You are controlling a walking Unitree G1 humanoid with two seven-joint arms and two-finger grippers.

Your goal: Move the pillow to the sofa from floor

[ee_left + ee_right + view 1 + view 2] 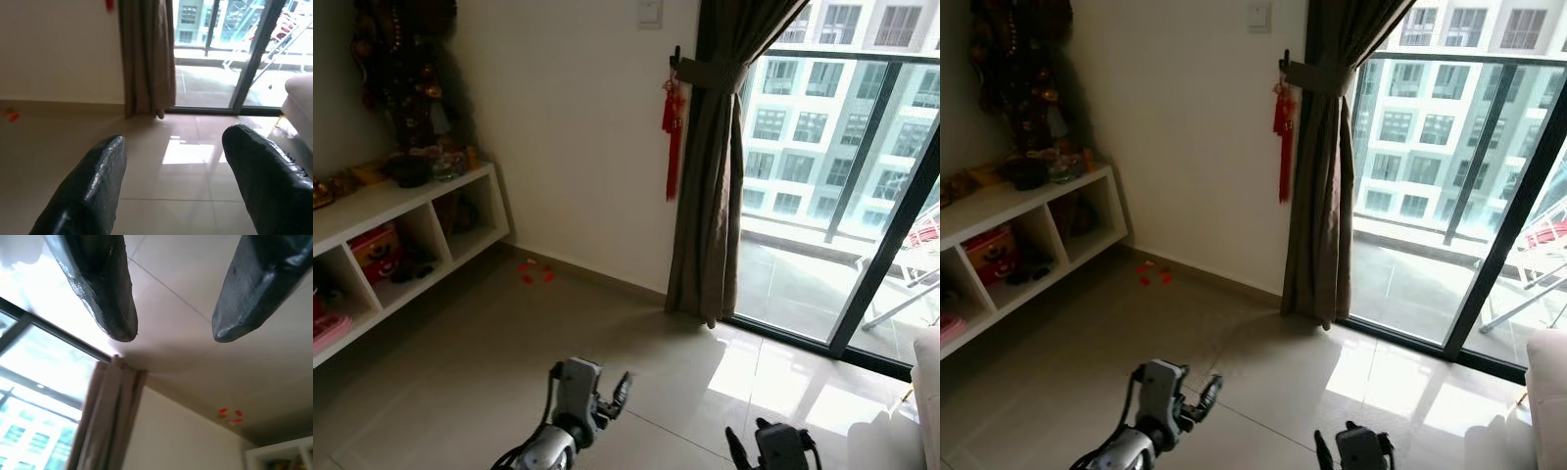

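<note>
Left eye view frames a tiled floor (pixel 509 352), a white wall, a low white shelf unit (pixel 401 230) on the robot's left, a brown curtain (pixel 710 196) tied back beside a glass balcony door (pixel 842 196), and a red hanging ornament (pixel 673 127) next to the curtain. A few small red scraps (pixel 536 273) are seen on the floor near the wall. At the far right edge a pale cushioned shape, probably the sofa (pixel 925 392), is partly caught.

The pillow cannot be located in any of the pictures, so its place on the floor cannot be told; it is presumably outside what is being looked at.

The left gripper (pixel 176 181) is held low and forward above bare tile, its two black fingers spread wide with nothing between them. The right gripper (pixel 171 328) is likewise raised over the floor, fingers parted and nothing held.

As a judgement only: a pillow is expected to be light, soft and easily squashed, not fragile, and its cover may slide a little under the fingers. A corner or a bunched edge would likely be pinched best, or the body squeezed between both grippers, since a flat face offers little to grip.
</note>
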